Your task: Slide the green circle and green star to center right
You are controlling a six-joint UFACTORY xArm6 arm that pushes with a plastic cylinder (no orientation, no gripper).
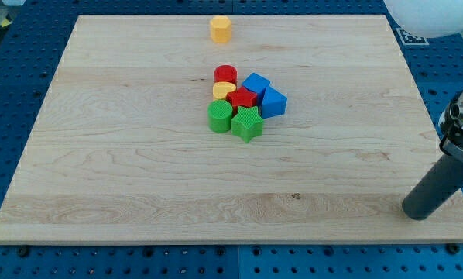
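Note:
The green circle [220,115] and the green star [247,124] sit side by side near the board's middle, at the lower edge of a tight cluster of blocks. The circle is left of the star and they touch. My tip [417,213] is at the lower right corner of the board, far to the right of and below both green blocks, touching no block.
Packed above the green blocks are a red star [241,98], a red cylinder [225,74], a yellow block [223,90], a blue cube [255,84] and a blue triangle-like block [274,103]. A yellow hexagon [221,29] stands alone near the top edge. The wooden board [123,170] lies on a blue perforated table.

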